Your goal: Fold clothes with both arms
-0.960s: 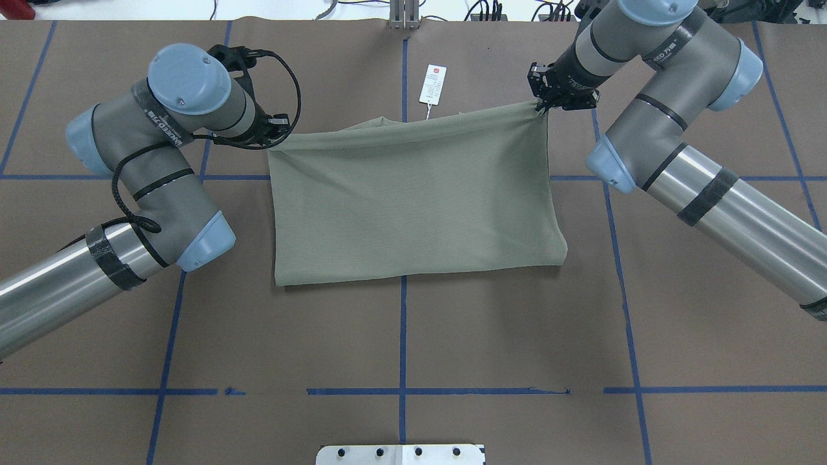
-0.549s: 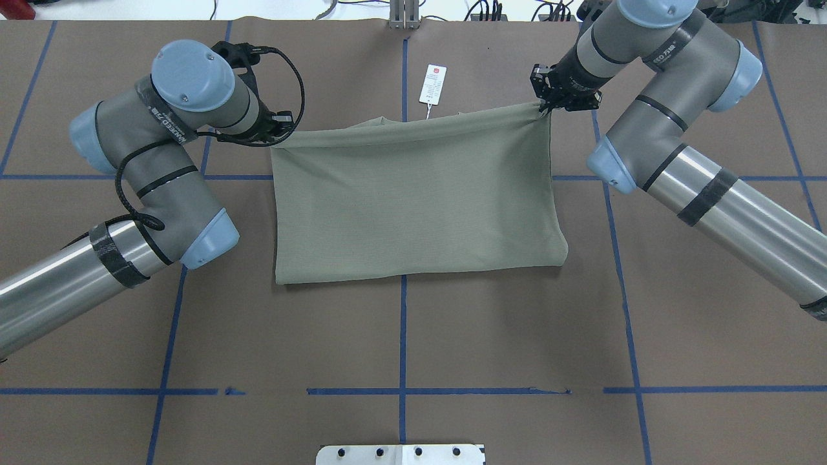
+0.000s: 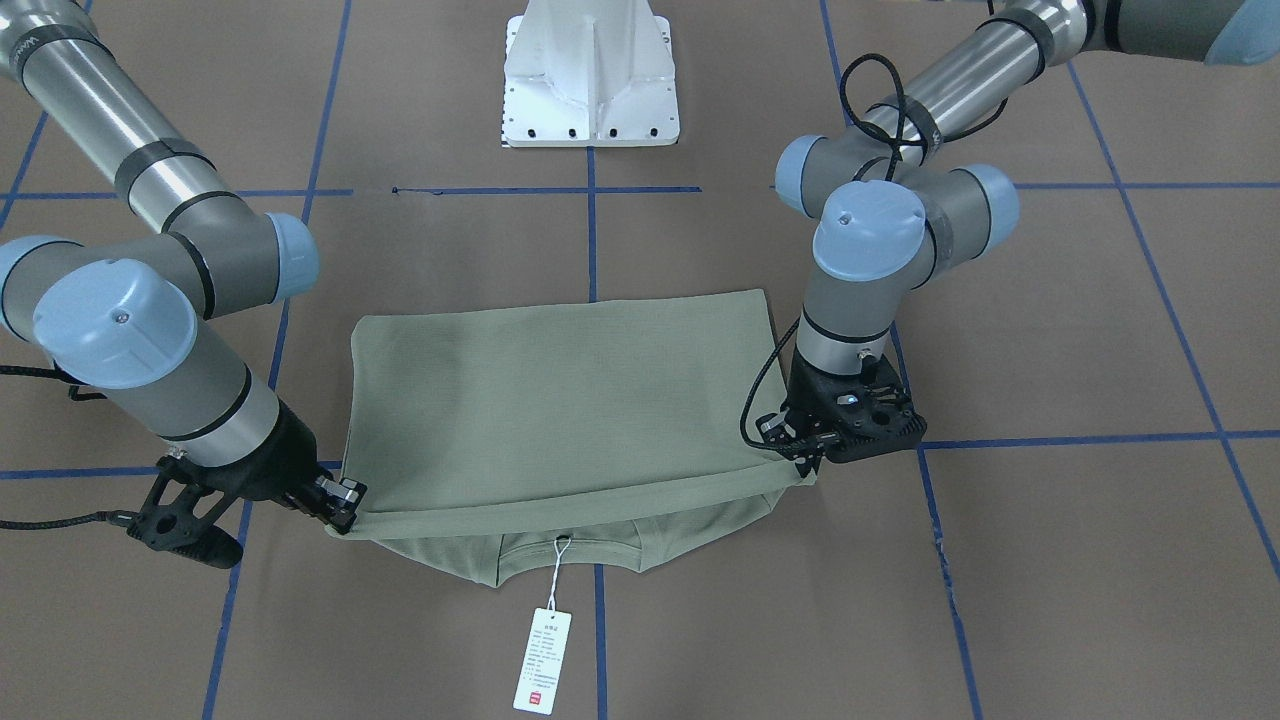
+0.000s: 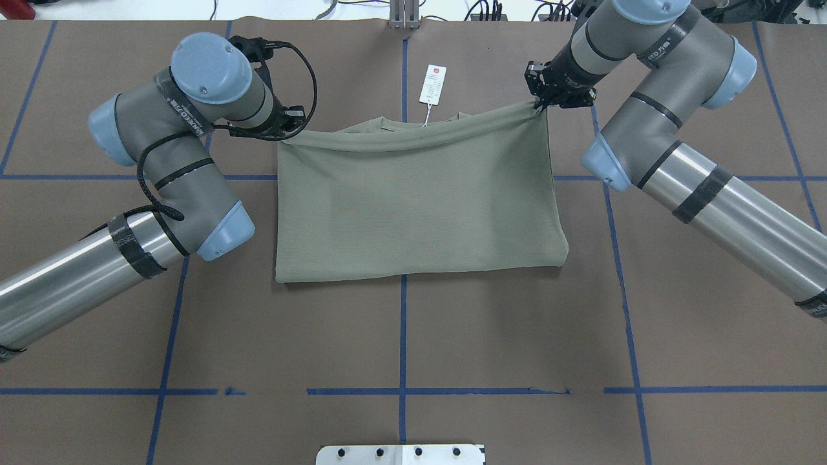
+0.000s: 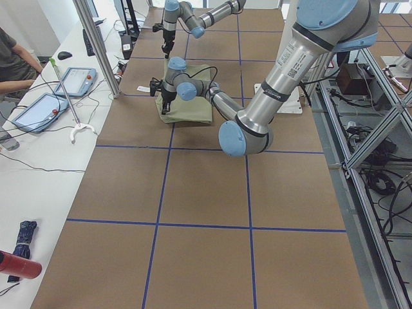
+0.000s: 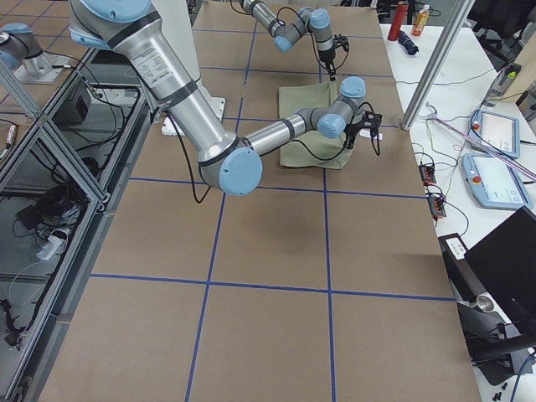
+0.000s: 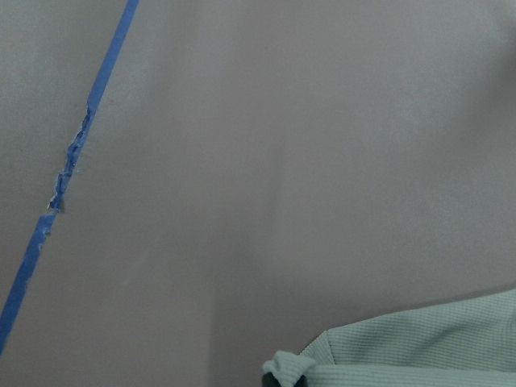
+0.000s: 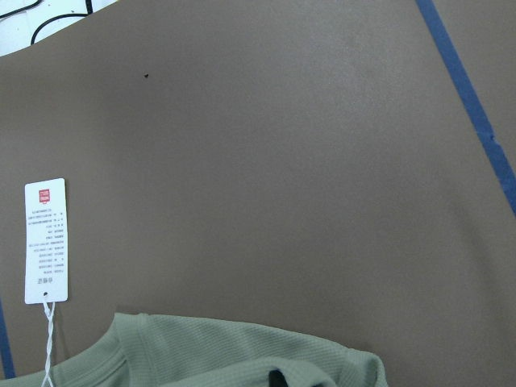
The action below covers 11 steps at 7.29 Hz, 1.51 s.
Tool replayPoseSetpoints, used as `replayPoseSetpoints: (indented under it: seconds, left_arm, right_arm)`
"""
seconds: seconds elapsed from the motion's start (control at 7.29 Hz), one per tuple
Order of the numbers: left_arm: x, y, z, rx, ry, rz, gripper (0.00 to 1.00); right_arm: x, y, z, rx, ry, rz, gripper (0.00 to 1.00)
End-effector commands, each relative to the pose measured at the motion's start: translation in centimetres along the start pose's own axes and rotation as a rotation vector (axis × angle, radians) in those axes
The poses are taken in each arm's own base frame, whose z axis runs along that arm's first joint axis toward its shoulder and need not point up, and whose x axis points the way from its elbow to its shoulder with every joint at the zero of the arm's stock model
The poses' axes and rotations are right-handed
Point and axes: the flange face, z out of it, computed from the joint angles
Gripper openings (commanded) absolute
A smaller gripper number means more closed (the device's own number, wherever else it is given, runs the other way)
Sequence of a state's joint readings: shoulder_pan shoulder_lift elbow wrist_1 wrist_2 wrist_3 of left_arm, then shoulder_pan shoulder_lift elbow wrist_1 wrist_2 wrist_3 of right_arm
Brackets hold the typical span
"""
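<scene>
Seeing sage-green shirt [image 4: 413, 200] folded over on the brown bench [image 4: 413, 336], dead ahead of the white base [image 3: 590, 80]. Got left tool [image 3: 805, 462] clamped on the top layer's corner farthest from base on the left side, right tool [image 3: 340, 500] clamped on the matching right corner, that edge raised off the lower layer. Spotted neck and white hang tag [image 3: 543, 660] poking out beyond, farthest from base.

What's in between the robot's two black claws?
One edge of the green shirt, stretched from the left gripper to the right gripper. The front-facing view shows it best.
</scene>
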State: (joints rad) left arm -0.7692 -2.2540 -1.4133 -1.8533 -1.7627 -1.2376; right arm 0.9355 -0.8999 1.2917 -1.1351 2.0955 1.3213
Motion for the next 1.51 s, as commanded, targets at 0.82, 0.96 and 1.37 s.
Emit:
replayPoseSetpoints:
  seconds: [0.82,0.96,1.37]
  left_arm:
    - [1.0,-0.3,-3.9,0.059,0.009,-0.006,1.00]
    - [1.5,0.0,-5.4,0.056,0.010,-0.005,1.00]
    - [1.7,0.3,-5.9,0.056,0.018,-0.007,1.00]
  right_arm:
    - [8.5,13.0,0.7,-0.107,-0.073,-0.160,1.00]
    - [10.7,15.1,-0.3,-0.124,-0.071,-0.168,1.00]
    - [12.6,18.4,1.8,-0.161,-0.029,-0.188,1.00]
